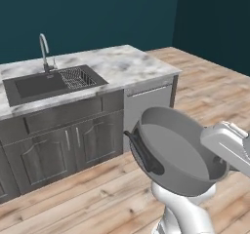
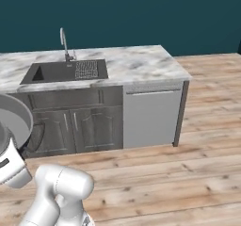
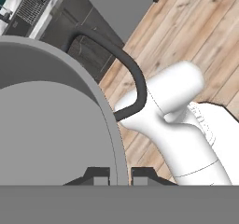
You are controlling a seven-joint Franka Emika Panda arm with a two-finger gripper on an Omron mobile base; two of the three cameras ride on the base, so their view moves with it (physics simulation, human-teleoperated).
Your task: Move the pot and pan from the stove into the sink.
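Pot [image 1: 178,152] hangs in mid-air over the wooden floor [image 1: 83,204], carried at the end of the arm, tipped so its open mouth faces up and toward the left base camera. It is deep-walled, with a dark loop handle [image 1: 144,154] on the side nearest the cabinets.

Biggest thing ahead is the marble counter [image 1: 127,62] with dark cabinets [image 1: 68,140] below and a steel dishwasher front [image 2: 150,119] beside them. Set into the counter is the sink [image 1: 36,86], a mesh rack [image 1: 78,77] at its right end and the tap [image 1: 45,50] behind it. The sink lies ahead and to the left of the pot, well apart from it and at about the height of the pot's rim or a little above it.

Gripper [image 3: 120,175] is clamped on the pot's rim: in the hand view the wall runs down between the two tips, one inside, one outside, jaws nearly together. The pot extends away from the jaws, so its weight hangs off one edge.

I judge the carry is partway; the coming move must swing the pot left and forward over the counter edge, then lower it into the basin.
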